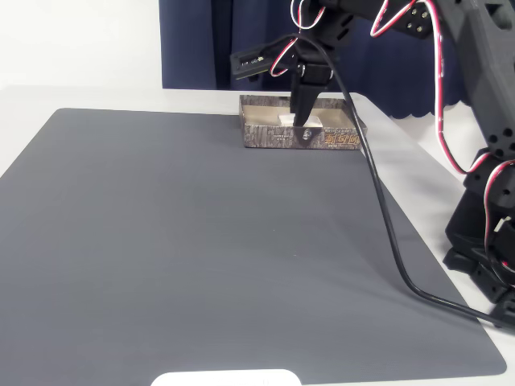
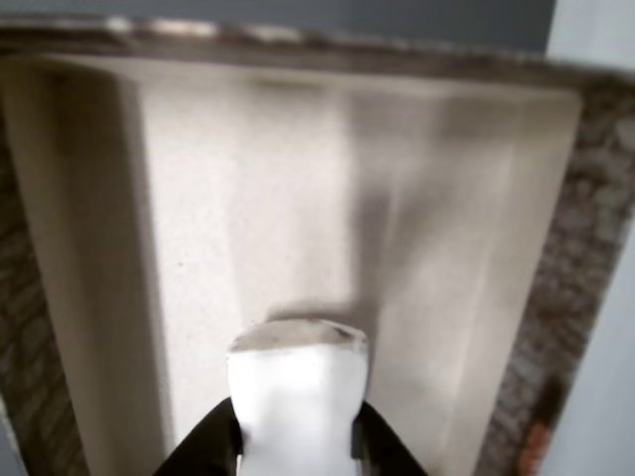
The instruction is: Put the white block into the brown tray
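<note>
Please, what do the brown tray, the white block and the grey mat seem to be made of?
The brown tray looks like printed cardboard: thin walls, mottled print with pale lettering, matte cream inside. The white block, held in the gripper over the tray, looks like soft rubber or plastic, smooth with rounded edges; I cannot tell which. The grey mat looks like thin matte rubber or vinyl.

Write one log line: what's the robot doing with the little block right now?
pincer: shut on white block | place: over brown tray interior | block: not released | phase: placing
</note>
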